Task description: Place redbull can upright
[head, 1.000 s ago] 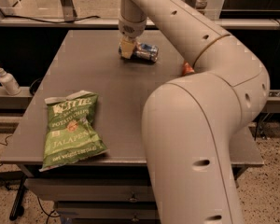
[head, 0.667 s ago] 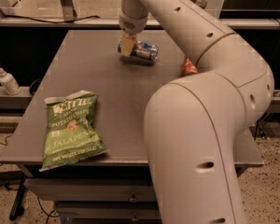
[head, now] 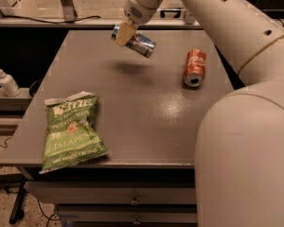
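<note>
Pump bottle (head: 6,79) stands on ledge left of grey table (head: 142,108). Green jalapeño potato chip bag (head: 72,130) lies flat near table's front-left corner. At rear centre, gripper (head: 124,33) hangs above tabletop, fingers clenched on redbull can (head: 143,44). Can is tilted, near horizontal, clear of surface, shadow beneath. To right, orange-red soda can (head: 195,67) lies on side, one end facing camera.

arm (head: 227,18): arcs from lower right to upper centre | wrist: pointing down-left | gripper (head: 125,34): aloft at upper centre, fingers closed across the tilted redbull can (head: 141,43)
</note>
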